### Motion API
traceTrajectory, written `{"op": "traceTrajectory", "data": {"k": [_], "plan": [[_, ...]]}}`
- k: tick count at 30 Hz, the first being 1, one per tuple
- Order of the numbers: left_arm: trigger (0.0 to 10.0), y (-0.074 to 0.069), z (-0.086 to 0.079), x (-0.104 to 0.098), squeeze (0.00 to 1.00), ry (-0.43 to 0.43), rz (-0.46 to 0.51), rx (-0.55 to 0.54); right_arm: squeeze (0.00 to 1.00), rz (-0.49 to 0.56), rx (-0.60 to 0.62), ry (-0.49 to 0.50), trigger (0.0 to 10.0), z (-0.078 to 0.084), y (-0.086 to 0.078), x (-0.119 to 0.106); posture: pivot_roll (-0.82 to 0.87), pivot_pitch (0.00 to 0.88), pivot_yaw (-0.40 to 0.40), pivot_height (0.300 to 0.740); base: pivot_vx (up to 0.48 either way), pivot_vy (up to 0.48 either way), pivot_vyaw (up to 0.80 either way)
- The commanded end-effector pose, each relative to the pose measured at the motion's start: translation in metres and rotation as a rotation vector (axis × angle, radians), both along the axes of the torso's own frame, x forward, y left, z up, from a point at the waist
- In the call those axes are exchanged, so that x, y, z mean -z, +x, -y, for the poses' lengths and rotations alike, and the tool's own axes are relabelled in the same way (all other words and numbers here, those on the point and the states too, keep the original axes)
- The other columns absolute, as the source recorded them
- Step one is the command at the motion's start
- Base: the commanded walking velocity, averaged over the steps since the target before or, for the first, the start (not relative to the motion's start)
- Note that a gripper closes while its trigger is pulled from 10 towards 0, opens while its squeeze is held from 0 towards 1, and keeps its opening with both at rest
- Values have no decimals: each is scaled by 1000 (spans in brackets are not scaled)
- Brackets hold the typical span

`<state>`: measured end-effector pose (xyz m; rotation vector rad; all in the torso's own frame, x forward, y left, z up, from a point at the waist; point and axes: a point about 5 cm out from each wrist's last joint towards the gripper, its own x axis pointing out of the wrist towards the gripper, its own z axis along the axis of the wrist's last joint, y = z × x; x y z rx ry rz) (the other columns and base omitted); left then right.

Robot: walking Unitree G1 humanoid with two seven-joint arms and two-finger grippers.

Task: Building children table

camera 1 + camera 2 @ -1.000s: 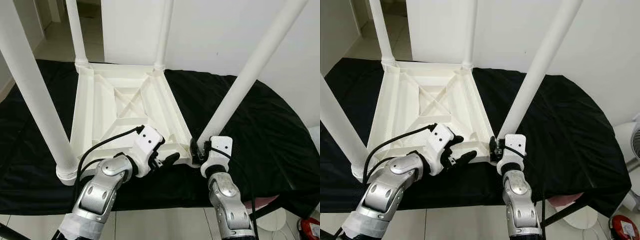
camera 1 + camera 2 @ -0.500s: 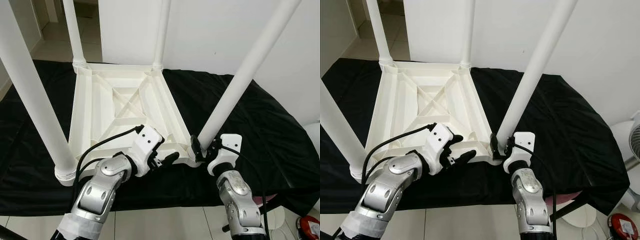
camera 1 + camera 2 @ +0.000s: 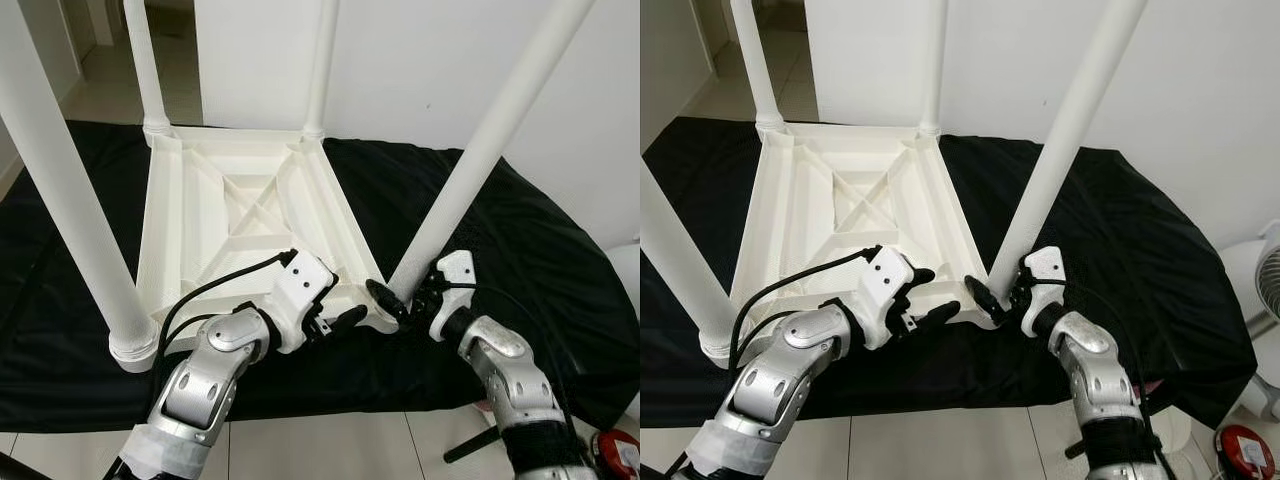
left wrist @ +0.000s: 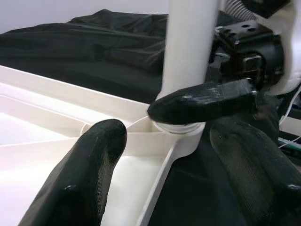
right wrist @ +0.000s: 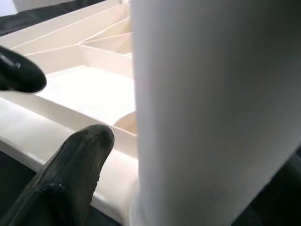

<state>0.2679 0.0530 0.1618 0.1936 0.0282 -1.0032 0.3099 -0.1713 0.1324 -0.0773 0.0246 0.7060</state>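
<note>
A white children's table (image 3: 240, 200) lies upside down on a black cloth, its legs pointing up. My right gripper (image 3: 405, 293) is at the base of the near-right leg (image 3: 480, 150). One black finger (image 4: 207, 101) lies across the leg's collar, and the leg (image 5: 207, 108) stands between the fingers. My left gripper (image 3: 338, 305) is open at the table's near rim, just left of that corner. One of its fingers (image 4: 89, 174) is over the ribbed underside, the other (image 4: 254, 160) over the cloth. The near-left leg (image 3: 70, 200) stands at my left.
The black cloth (image 3: 540, 230) covers the low surface beneath the table and drops off at the near edge to tiled floor. A white wall rises behind. A fan (image 3: 1265, 290) and a red item (image 3: 620, 455) sit at the right.
My right forearm has swung out to the right and its wrist has turned around the base of the leg. The left gripper has stayed where it was.
</note>
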Motion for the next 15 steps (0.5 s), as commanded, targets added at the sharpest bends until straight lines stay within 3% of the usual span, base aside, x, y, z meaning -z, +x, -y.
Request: {"op": "traceTrajectory", "data": {"k": [1,6,15], "plan": [[10000,1,4,-1,0,-1,10,-21,0,-2,-23,-28,10000,2,1,1,-2,0,-120,740,0,0,0],[10000,2,5,-2,0,-3,17,-22,0,3,-39,-78,10000,7,16,0,3,0,-124,740,0,0,0],[10000,1,9,-3,0,-10,18,-18,0,-31,-80,-80,9765,7,24,7,5,0,-124,740,0,0,0]]}}
